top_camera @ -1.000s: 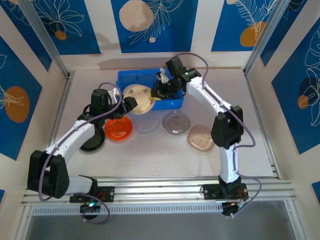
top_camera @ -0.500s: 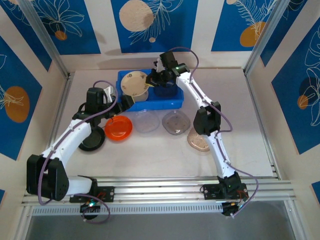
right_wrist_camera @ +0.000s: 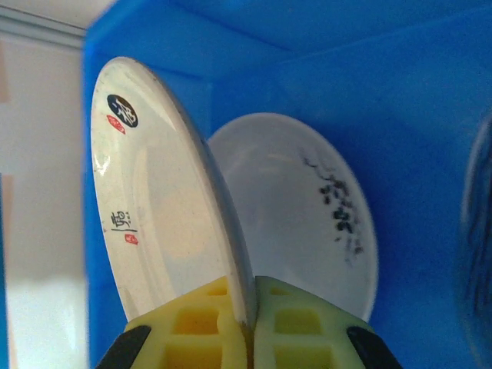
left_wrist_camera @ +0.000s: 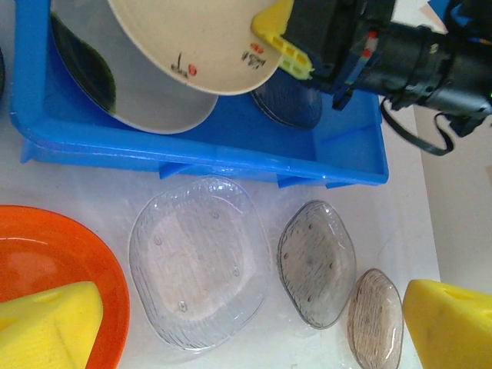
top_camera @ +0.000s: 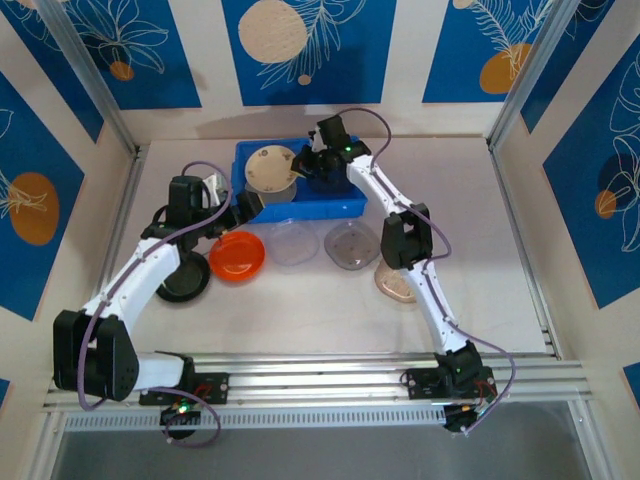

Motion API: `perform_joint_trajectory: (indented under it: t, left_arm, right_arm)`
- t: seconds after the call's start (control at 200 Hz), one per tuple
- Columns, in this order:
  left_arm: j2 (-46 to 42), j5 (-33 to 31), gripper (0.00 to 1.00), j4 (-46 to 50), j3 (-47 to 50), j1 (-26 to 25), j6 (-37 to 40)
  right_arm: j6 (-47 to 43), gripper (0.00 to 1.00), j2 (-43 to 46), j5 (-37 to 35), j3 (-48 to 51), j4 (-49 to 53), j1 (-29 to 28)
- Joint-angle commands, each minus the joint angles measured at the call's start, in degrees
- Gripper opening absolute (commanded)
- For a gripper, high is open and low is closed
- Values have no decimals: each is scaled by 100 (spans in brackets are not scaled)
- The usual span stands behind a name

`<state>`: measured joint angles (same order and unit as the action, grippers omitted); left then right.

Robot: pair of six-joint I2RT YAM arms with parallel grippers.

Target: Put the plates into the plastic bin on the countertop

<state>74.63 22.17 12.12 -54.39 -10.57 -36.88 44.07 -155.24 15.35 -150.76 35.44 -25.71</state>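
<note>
The blue plastic bin (top_camera: 345, 206) stands at the back of the countertop (top_camera: 300, 310). My right gripper (top_camera: 299, 166) is shut on the rim of a cream plate (top_camera: 270, 167), holding it on edge over the bin's left half. The right wrist view shows that plate (right_wrist_camera: 154, 207) pinched between the yellow pads (right_wrist_camera: 204, 327), with another cream floral plate (right_wrist_camera: 307, 215) lying in the bin behind it. My left gripper (top_camera: 250, 206) stands open just in front of the bin (left_wrist_camera: 192, 156), with nothing between its fingers (left_wrist_camera: 50, 327). Under it lie an orange plate (left_wrist_camera: 54, 265) and a clear plate (left_wrist_camera: 200, 261).
A smoky plate (top_camera: 352, 245) and a brownish plate (top_camera: 398, 282) lie right of the clear plate (top_camera: 295, 243); the right arm crosses over the brownish one. A black plate (top_camera: 185, 282) sits under the left arm, beside the orange plate (top_camera: 237, 256). Blue-patterned panels wall in the sides.
The right arm has carried the cream plate back and down over the bin's left half. The left gripper has opened fully and drawn away from the plate.
</note>
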Motion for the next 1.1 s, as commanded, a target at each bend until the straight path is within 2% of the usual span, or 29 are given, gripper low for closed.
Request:
perform_joint_trajectory:
  t: [0.0,0.205,0.42,0.705,0.82,0.95,1.096]
  left_arm:
    - [-39,-25,100,115,-64,140,171]
    - [79,67,100,96,-45,191,194]
    - [112,16,100,178,11,266,343]
    - [113,20,100,114,69,315,341]
    - [123,17,100,116,60,319,355]
    - [127,2,100,105,82,335,357]
    - [181,-25,100,130,56,345,428]
  right_arm:
    - [31,0,-84,-91,-192,-148,-80]
    - [40,0,-360,-183,-454,24,-190]
    - [97,9,-520,-239,-552,175,-239]
    - [119,12,-561,-304,-585,262,-267]
    - [136,18,-578,-320,-620,279,-276]
    - [70,31,-569,-399,-702,370,-285]
    - [5,41,-522,-529,-784,500,-285]
